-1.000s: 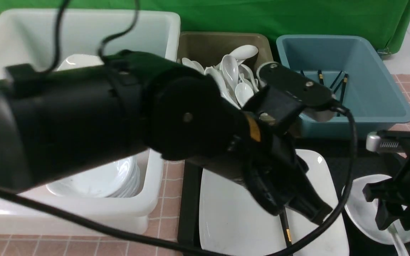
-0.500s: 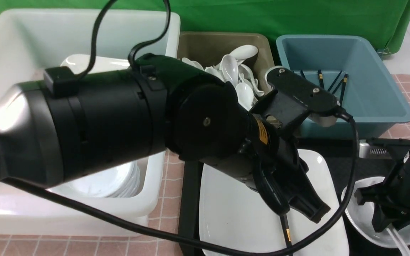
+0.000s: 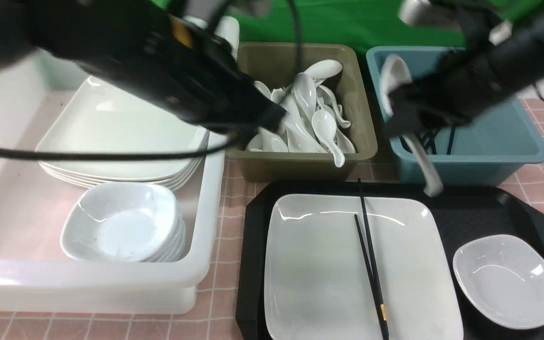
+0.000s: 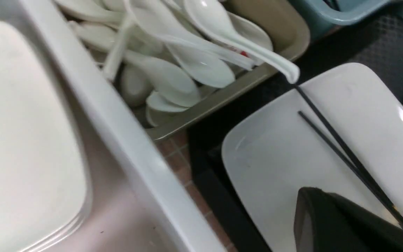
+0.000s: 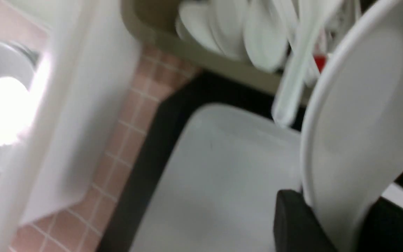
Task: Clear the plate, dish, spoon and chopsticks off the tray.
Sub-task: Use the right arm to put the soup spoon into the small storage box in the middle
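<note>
Early days: spoon [image 3: 405,89] is off the tray [image 3: 461,191] and up in the air, but not binned yet; plate [image 3: 319,264], dish [image 3: 510,282] and both chopsticks [image 3: 370,264] (lying across the plate, btw) still to clear. R hand [image 3: 397,111] grips the spoon approx. mid-length, bowl end up, handle hanging down, in front of the blue tub [image 3: 503,163]. L hand [image 3: 272,120] is closed, nothing in it, near the olive tub [image 3: 300,167] w/ the other spoons.
</note>
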Controlling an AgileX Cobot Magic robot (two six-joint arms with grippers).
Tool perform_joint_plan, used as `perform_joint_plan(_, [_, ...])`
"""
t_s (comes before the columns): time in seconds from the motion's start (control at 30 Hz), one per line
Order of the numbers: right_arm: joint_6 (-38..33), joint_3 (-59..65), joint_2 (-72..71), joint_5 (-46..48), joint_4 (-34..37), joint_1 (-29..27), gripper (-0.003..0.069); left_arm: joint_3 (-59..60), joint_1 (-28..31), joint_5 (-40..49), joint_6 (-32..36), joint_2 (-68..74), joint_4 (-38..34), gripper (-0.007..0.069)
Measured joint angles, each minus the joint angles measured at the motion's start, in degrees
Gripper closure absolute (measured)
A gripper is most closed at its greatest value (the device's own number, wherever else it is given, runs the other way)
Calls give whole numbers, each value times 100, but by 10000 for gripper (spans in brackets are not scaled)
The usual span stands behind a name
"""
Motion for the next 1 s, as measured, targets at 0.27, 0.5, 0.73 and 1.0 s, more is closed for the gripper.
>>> perform_joint_plan(0.27, [485, -2825, 2267, -49, 7, 92, 414, 0, 133, 724, 6, -153, -129, 628])
perform_joint_plan(0.5, [1011, -4282, 3443, 213, -3, 87, 272, 0, 133, 867, 113, -170, -353, 628])
perform_joint_plan(0.73, [783, -4780, 3266, 1439, -27, -9, 156, 0, 133, 959, 155, -188, -581, 628])
perform_joint_plan(1.0, [665, -4464, 1741, 1645, -134, -138, 488, 0, -445, 968, 113, -199, -724, 628])
